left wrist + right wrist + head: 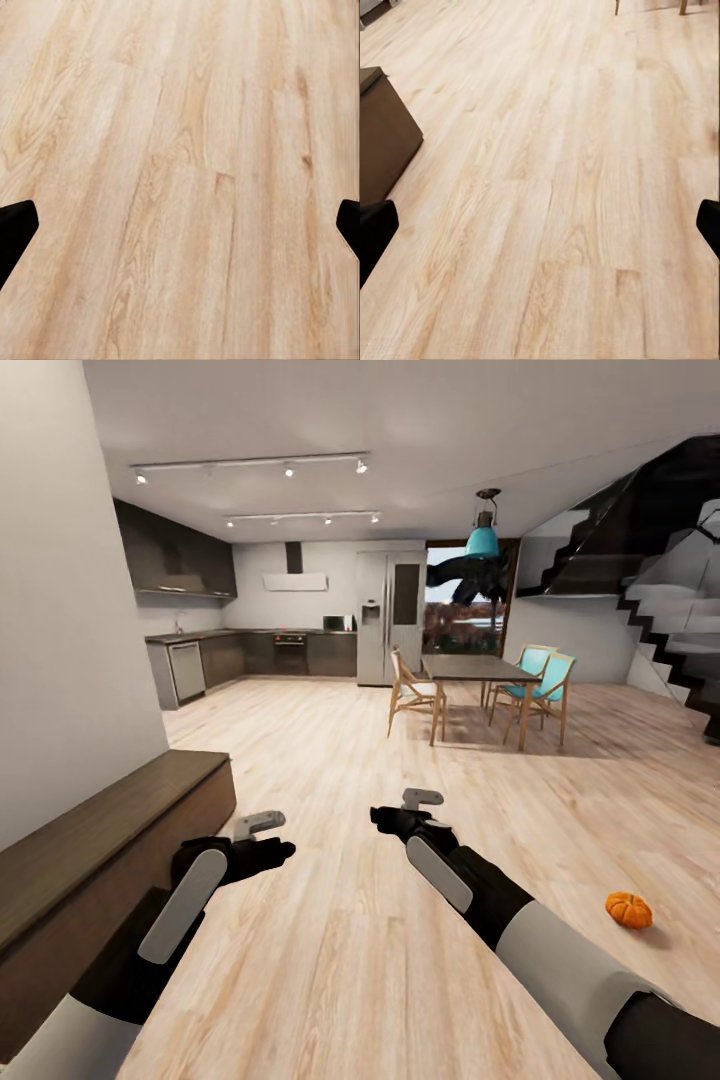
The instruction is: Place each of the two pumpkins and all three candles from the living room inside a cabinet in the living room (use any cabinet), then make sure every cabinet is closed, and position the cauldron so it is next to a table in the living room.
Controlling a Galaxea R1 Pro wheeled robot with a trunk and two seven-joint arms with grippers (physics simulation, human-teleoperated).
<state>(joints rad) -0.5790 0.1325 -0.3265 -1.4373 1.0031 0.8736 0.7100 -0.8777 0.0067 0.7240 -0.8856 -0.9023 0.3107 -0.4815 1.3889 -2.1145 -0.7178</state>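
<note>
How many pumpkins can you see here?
1. A pumpkin lies on the floor, off to the robot's right. Another may be out of view.

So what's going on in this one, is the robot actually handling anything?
Not at this moment. Both arms are held out over the wooden floor, and the left claw and right claw are open and empty. One pumpkin lies on the floor off to the robot's right, untouched. The dark brown cabinet runs along the wall on its left, with its fronts shut as far as can be seen.
</note>
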